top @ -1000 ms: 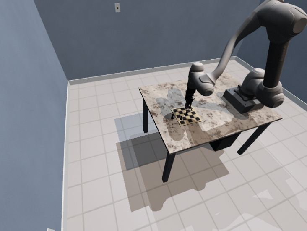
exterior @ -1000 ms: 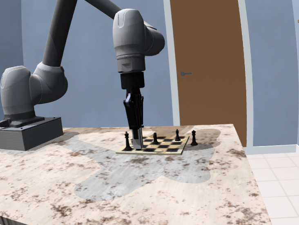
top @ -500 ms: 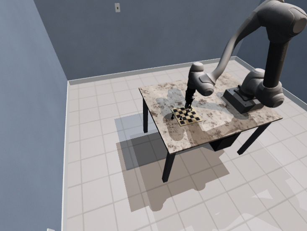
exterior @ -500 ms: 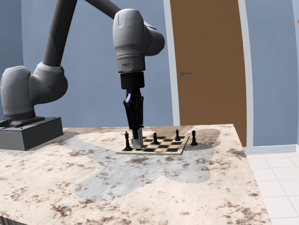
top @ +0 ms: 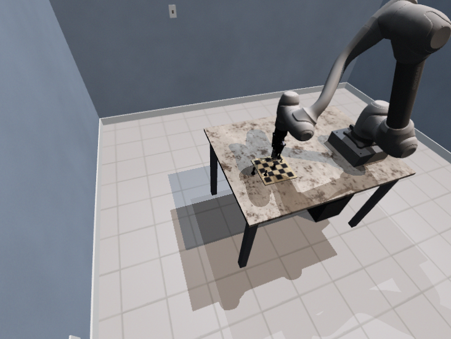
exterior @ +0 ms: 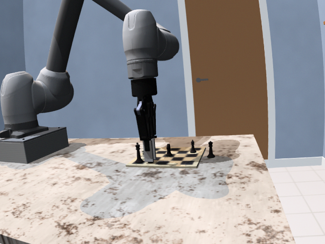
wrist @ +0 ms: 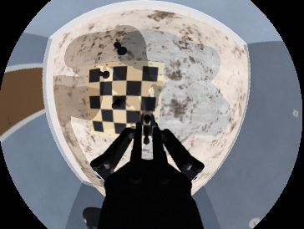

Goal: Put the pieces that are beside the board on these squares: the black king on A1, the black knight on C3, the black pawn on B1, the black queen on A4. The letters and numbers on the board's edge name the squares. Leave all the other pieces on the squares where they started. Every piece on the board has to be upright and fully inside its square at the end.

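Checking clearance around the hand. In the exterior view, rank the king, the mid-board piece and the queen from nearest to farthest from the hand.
1. King: just left of the hand, on the board's near corner.
2. Mid-board piece: to the right, on the board.
3. Queen: farthest right, off the board's edge.
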`<state>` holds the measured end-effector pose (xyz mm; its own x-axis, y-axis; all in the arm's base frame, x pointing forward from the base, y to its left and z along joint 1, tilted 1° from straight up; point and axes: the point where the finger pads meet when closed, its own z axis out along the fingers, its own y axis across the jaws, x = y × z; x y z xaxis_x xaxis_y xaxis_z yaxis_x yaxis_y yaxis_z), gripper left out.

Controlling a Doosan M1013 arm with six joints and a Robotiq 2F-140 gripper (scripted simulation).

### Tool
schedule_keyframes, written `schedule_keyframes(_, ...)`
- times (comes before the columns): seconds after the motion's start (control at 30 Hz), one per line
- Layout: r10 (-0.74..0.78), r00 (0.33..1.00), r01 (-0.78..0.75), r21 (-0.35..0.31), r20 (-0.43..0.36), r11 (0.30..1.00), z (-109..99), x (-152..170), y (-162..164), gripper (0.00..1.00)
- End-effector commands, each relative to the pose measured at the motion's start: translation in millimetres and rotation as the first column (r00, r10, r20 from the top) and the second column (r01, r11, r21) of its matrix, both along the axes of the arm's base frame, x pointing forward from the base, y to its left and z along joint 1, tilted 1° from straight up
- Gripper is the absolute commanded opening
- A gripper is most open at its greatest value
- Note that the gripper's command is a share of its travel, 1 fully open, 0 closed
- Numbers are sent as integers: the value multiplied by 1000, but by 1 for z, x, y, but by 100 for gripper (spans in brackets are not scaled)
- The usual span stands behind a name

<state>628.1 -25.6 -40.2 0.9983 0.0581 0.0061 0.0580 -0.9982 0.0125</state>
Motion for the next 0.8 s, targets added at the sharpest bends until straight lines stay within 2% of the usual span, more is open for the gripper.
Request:
schedule_keyframes(0.0, 0, 1000, 0, 0, 0, 1000, 0, 0, 0, 20)
schedule_keyframes(0.2, 0, 1000, 0, 0, 0, 1000, 5, 0, 0, 20)
schedule_keyframes(0.43, 0, 1000, 0, 0, 0, 1000, 32, 0, 0, 20)
schedule_keyframes(0.5, 0, 1000, 0, 0, 0, 1000, 32, 0, 0, 20)
schedule_keyframes(0.77, 0, 1000, 0, 0, 0, 1000, 74, 0, 1, 20)
